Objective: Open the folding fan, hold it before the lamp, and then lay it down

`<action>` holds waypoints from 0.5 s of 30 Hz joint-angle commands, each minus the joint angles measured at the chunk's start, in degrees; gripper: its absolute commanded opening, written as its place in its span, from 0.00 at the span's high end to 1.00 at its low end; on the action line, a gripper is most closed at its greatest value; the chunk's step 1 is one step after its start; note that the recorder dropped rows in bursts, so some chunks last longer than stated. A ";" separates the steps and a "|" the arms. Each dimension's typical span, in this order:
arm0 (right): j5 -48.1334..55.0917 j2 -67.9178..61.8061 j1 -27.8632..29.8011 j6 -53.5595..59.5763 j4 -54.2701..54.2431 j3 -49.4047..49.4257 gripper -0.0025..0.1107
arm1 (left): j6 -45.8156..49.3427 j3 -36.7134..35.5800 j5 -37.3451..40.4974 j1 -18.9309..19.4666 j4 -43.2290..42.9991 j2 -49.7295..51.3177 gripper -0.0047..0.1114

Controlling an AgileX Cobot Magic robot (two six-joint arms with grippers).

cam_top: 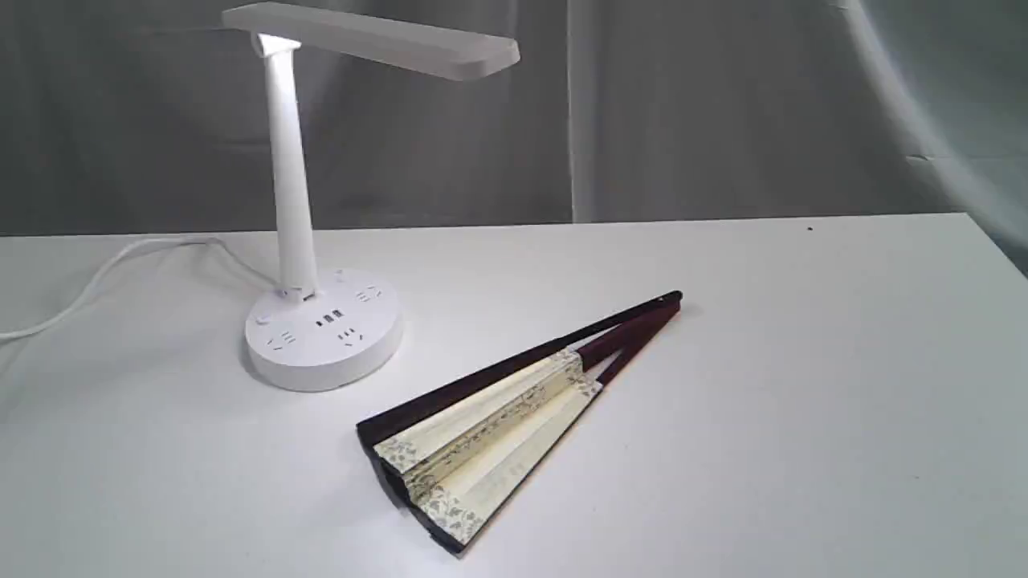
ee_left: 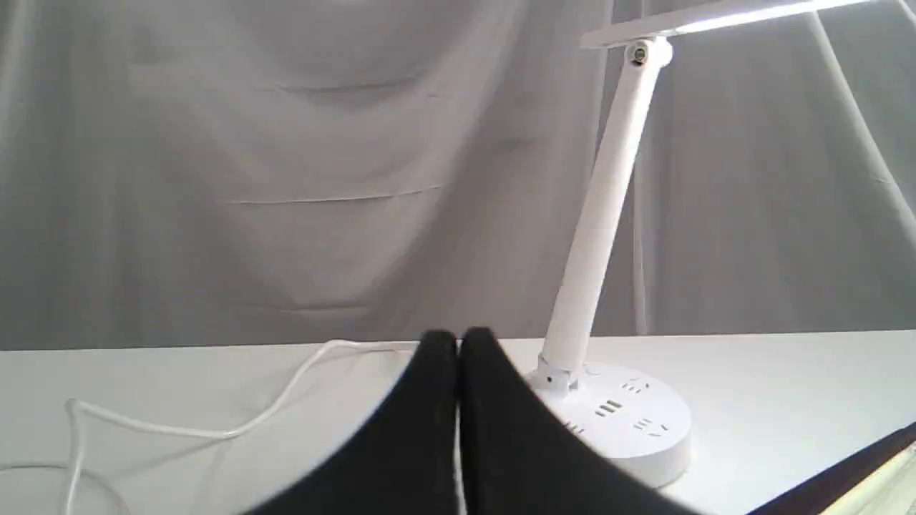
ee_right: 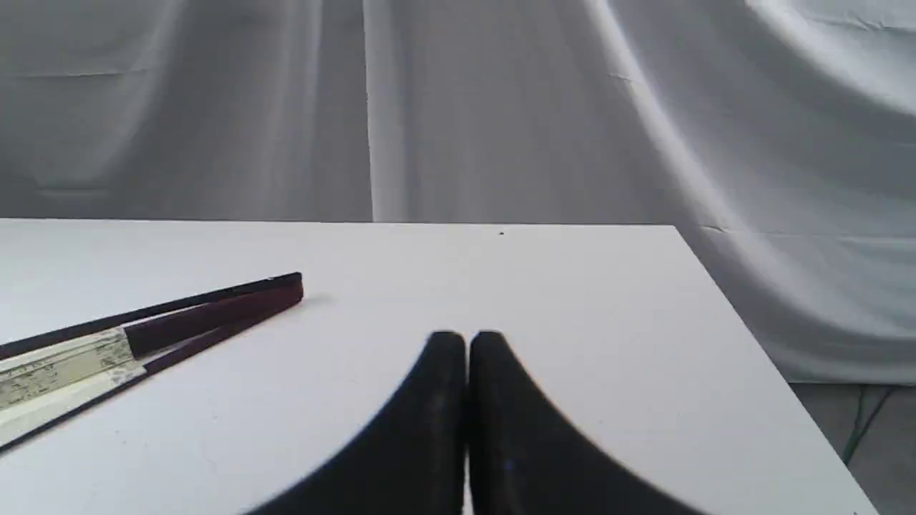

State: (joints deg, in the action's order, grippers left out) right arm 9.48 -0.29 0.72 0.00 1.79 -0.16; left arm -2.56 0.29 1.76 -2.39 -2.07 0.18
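The folding fan (cam_top: 498, 421) lies flat on the white table, only slightly spread, with its cream leaf and patterned border toward the front and its dark maroon pivot end pointing back right. The white lamp (cam_top: 321, 321) stands behind it to the left, lit, its flat bar head high above the base. Neither arm shows in the exterior view. In the left wrist view my left gripper (ee_left: 458, 340) is shut and empty, facing the lamp (ee_left: 594, 236). In the right wrist view my right gripper (ee_right: 466, 340) is shut and empty, with the fan (ee_right: 143, 336) lying off to one side.
The lamp's white cord (cam_top: 104, 277) trails across the table to the left edge. A grey cloth backdrop (cam_top: 723, 112) hangs behind the table. The table's right edge (ee_right: 758, 343) drops off beside my right gripper.
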 commanded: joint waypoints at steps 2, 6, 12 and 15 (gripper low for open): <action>-4.55 0.29 -0.08 0.00 -0.64 0.16 0.98 | -0.38 -0.29 -0.94 0.16 2.07 -0.18 0.96; -5.64 0.29 -0.08 0.80 -0.99 0.16 0.98 | -0.47 -0.29 -0.77 0.16 5.54 -0.18 0.96; -5.81 0.29 -0.08 0.79 -3.41 -2.70 0.98 | -0.47 6.78 5.15 0.16 5.76 -0.18 0.96; -3.97 0.29 -0.08 0.79 -5.34 -6.11 0.98 | -1.30 11.59 10.68 0.16 6.13 -0.18 0.96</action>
State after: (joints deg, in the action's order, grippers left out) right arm 5.25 -0.29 0.72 0.35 -2.55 -4.72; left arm -2.99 10.07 9.52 -2.39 3.36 0.18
